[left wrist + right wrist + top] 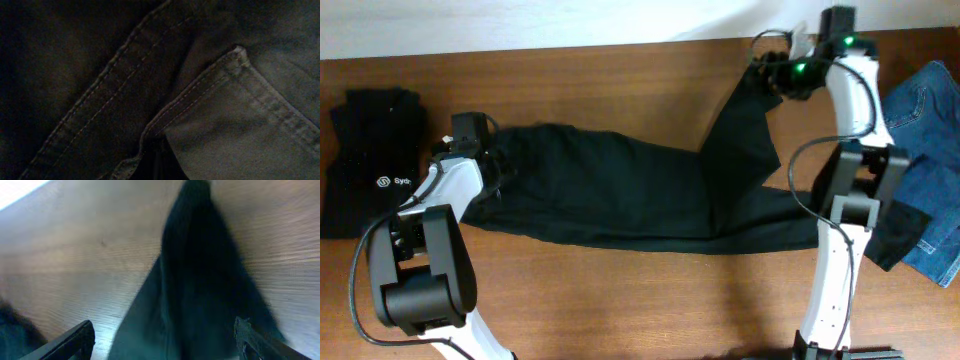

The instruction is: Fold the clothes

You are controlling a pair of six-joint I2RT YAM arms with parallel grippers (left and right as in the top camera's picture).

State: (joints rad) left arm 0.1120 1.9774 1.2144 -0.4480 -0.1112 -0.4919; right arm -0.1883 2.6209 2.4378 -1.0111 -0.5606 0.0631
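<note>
Though jeans (930, 110) lie right, trousers (620, 190) perhaps overlap them.

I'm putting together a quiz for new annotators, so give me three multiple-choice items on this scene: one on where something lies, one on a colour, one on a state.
1. Where on the table do the blue jeans lie, seen from overhead?
A. left end
B. right end
C. centre

2. What colour is the logo on the black top?
A. red
B. white
C. yellow

3. How do the black trousers lie?
A. folded into a stack
B. rolled up
C. spread out, unfolded

Answers:
1 B, the denim sits at the right edge of the overhead view.
2 B, the small mark shows white against the black fabric.
3 C, both legs are stretched along the table, one angled toward the far edge.
</note>
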